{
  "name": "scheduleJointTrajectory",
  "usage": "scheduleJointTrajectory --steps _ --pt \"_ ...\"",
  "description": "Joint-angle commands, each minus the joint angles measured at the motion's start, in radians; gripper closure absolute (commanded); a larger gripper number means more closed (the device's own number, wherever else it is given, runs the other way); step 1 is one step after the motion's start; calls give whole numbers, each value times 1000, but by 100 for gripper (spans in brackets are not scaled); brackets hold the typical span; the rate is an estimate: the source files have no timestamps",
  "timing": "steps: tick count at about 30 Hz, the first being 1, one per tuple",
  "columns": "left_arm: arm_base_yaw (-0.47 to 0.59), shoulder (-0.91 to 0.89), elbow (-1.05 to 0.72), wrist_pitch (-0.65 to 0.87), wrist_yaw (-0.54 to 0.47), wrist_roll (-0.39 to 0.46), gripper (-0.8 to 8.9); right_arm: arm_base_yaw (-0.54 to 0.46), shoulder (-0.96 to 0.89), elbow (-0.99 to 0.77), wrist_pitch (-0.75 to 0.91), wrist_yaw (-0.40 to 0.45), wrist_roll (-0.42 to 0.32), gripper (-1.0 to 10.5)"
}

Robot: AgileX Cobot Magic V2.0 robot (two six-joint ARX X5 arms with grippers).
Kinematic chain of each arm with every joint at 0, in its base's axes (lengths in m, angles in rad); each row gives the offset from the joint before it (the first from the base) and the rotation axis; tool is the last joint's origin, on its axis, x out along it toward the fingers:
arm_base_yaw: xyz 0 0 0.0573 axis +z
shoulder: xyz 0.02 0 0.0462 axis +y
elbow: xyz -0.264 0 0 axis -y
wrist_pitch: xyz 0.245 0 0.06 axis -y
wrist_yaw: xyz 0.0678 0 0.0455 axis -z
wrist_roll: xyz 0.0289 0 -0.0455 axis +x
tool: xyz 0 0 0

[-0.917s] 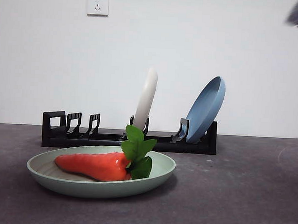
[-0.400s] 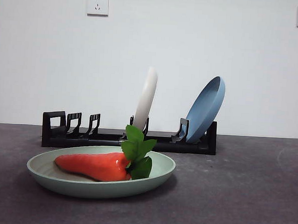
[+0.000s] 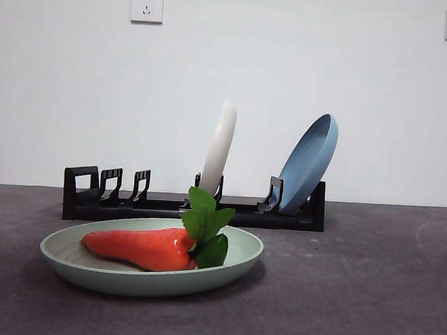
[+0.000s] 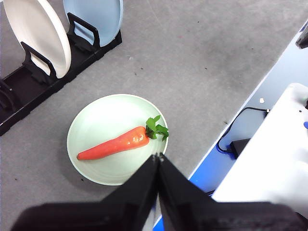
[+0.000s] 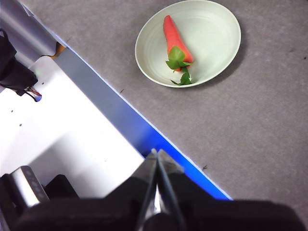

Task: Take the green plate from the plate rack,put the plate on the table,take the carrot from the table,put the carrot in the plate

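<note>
Plate rack (image 3: 193, 209): far side of the table (image 3: 367, 295), running left to right; its leftmost holders, beside the squared loop, stand bare.
Green plate (image 3: 151, 266): flat on the table, near side, just in front of the rack's left and middle part, apart from it.
Carrot (image 3: 140, 247): lying inside the green plate, tapered tip to the left, green leaves at the right, thick end.
Cream-white plate (image 3: 219, 147): on edge in a middle slot of the rack, almost upright.
Blue plate (image 3: 308, 163): on edge at the right end of the rack, tilted to the right.
Wall sockets: one (image 3: 146, 6) high on the wall at left, another at the top right corner.
Left gripper (image 4: 158, 157): high above the table's edge, jaws pressed together, gripping nothing; plate and carrot lie below it.
Right gripper (image 5: 156, 154): raised over the table's blue edge, well apart from the plate, jaws closed with nothing between them.
</note>
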Motion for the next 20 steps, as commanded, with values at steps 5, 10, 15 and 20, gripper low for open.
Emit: scheduleJointTrajectory --steps 5,10,15,20 --pt "-3 0 -1 2 0 -5 817 2 -2 -4 5 1 6 946" --pt "-3 0 -1 2 0 -5 817 2 -2 -4 5 2 6 946" --pt "-3 0 -1 3 0 -2 817 2 -2 -4 5 1 6 946" --pt "82 -26 -2 110 -107 174 817 2 -2 -4 5 2 6 946"
